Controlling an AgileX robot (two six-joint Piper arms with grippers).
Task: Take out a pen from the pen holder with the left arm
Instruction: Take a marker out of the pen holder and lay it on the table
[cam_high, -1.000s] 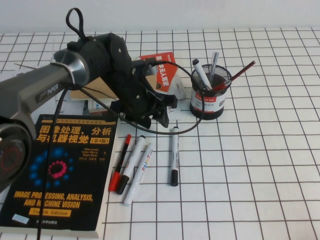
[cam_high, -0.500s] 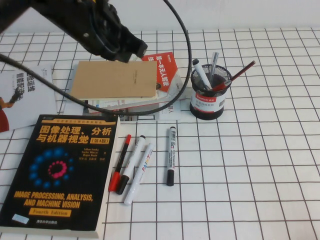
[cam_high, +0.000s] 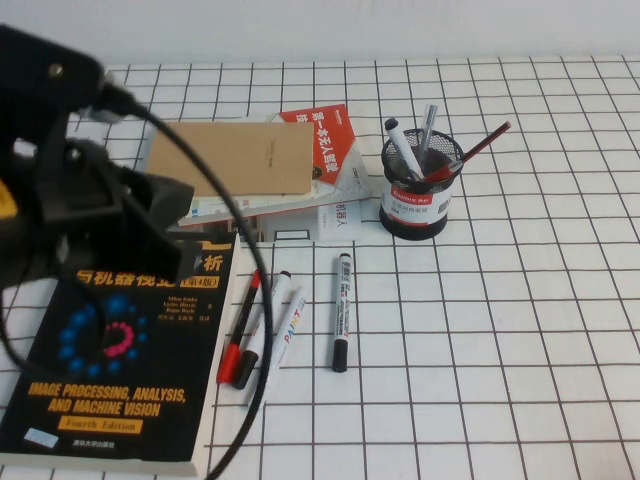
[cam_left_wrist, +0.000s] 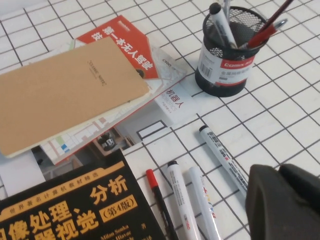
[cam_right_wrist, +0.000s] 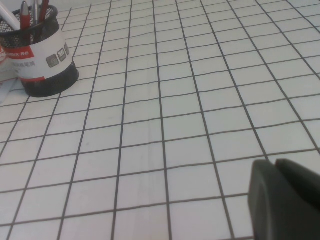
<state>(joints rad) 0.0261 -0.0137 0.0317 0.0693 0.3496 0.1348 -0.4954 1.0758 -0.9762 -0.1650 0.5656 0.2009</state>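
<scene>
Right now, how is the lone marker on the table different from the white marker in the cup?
The lone marker lies flat, fully showing; the cup marker stands tilted, half hidden in the pen holder. Both are white with black caps. Left pincer hangs by the loose pens; right pincer above bare table.

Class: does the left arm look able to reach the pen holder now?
Probably yes: only flat markers lie between the shut left gripper and the pen holder; right gripper hangs over the table.
</scene>
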